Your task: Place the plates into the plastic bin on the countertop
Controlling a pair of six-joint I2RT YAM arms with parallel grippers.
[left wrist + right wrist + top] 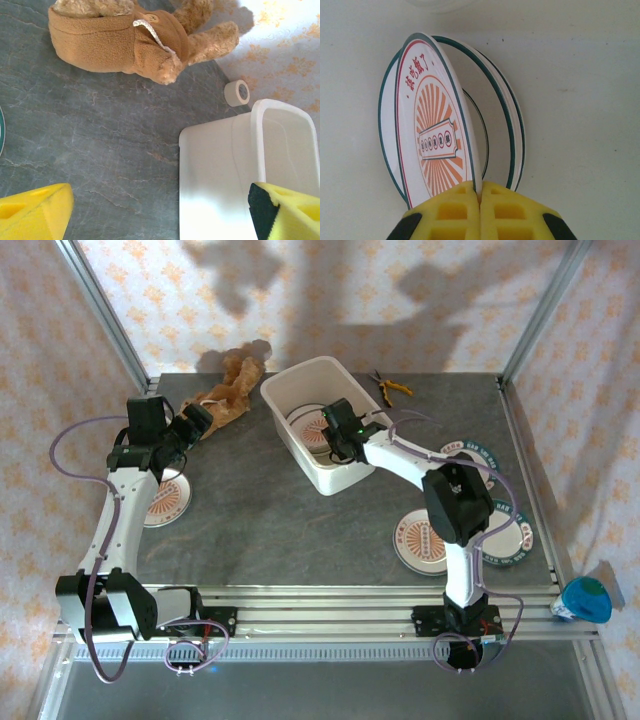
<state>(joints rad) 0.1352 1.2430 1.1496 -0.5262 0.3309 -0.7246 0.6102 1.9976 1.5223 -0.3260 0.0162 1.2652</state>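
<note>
Right gripper (pixel 480 191), pinching 1 orange-printed round white plate (pixel 437 135) inside the white rectangular plastic bin (pixel 580 75), should be lowering it flat; left gripper (pixel 160 202) is gaping open.

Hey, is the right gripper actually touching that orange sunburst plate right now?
Touching. The right wrist view shows the right gripper shut on the orange sunburst plate, with the plate's rim pinched between its two yellow fingers and no gap on either side.

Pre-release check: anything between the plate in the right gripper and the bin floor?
Only the green-rimmed plates already lying in the plastic bin, directly beneath the sunburst plate. Nothing else visible.
</note>
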